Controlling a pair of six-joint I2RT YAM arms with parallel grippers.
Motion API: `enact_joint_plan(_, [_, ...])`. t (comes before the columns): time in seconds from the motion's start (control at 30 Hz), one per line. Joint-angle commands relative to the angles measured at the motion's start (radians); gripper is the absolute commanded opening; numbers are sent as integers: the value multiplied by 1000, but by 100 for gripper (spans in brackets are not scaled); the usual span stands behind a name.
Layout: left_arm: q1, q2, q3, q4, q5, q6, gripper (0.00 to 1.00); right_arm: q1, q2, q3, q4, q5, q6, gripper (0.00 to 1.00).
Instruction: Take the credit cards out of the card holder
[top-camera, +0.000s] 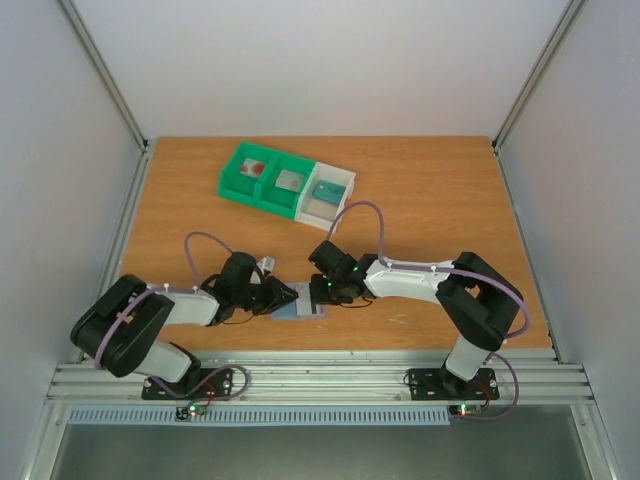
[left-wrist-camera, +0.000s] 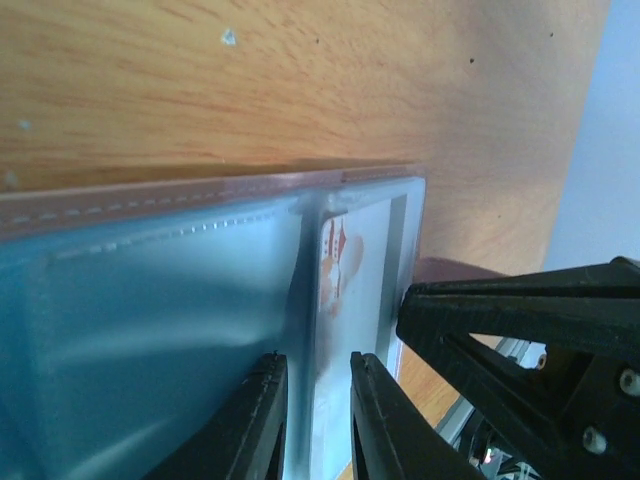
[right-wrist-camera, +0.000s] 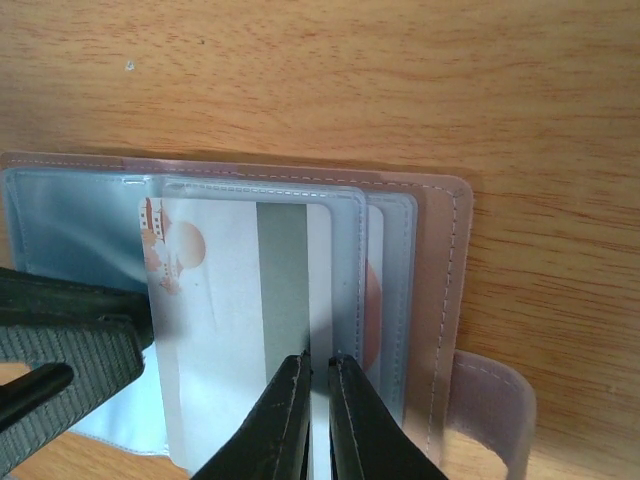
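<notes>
Left gripper (left-wrist-camera: 315, 378) is closing on holder (left-wrist-camera: 150, 300); right (right-wrist-camera: 318, 370), seemingly, clamps card (right-wrist-camera: 220, 330) edge.

Both arms reached in low toward the middle, wrists tipped downward, nearly meeting; the left gripper (left-wrist-camera: 315, 368) and the right gripper (right-wrist-camera: 318, 362) were pinched almost closed.

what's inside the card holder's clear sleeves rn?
In the card holder, front sleeve: white card, grey stripe, red-orange print. Behind it, a second card shows only a red-orange edge; the rest is covered. Further cards: can't tell.
</notes>
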Motion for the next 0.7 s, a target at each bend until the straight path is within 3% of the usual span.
enact_joint_plan(0.0, [-5, 48, -17, 137, -32, -28, 19, -3, 6, -39, -21, 6, 11, 7])
enact_joint_plan(0.3, [-7, 99, -26, 215, -14, -59, 16, -3, -2, -43, -17, 5, 14, 7])
enact_joint_plan(0.53, [-6, 96, -32, 247, 1, -82, 0, -3, 0, -48, -14, 7, 17, 7])
enact_joint_plan(0.67, [-7, 63, -36, 222, -3, -69, 0, -3, 0, -47, -21, 13, 21, 7])
